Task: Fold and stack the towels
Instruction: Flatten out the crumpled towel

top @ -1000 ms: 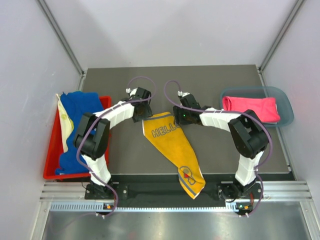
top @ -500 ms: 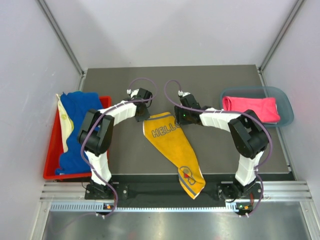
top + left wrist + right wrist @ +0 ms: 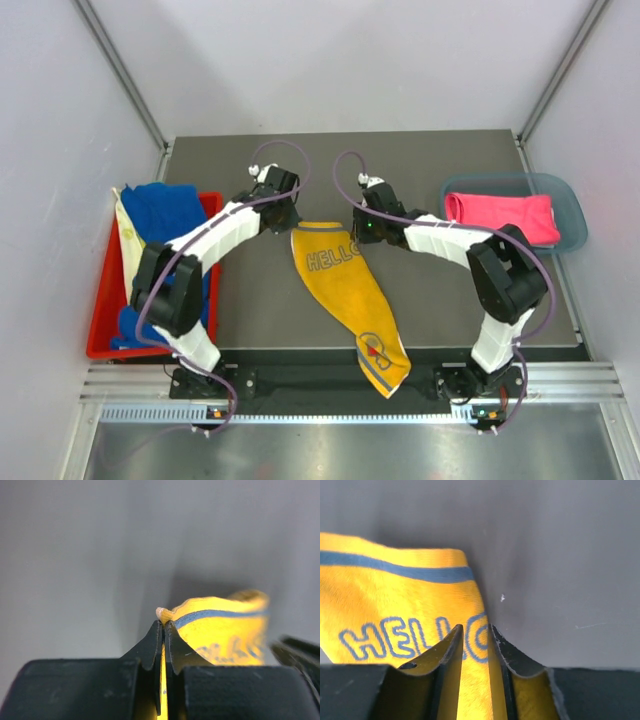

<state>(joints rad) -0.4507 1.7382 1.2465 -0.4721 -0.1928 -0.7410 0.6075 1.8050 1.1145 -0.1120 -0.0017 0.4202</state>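
Left jaws just clamped a corner of the yellow towel; right jaws narrowed around another, grip unclear. Fold looked imminent.

The top camera sits above and behind the arm bases, looking down over the whole table, its near edge at the bottom. The left wrist camera sits right behind the raised left gripper, looking steeply down at the tabletop. The right wrist camera looks steeply down past the right gripper, very close. All three share the yellow towel's far end.
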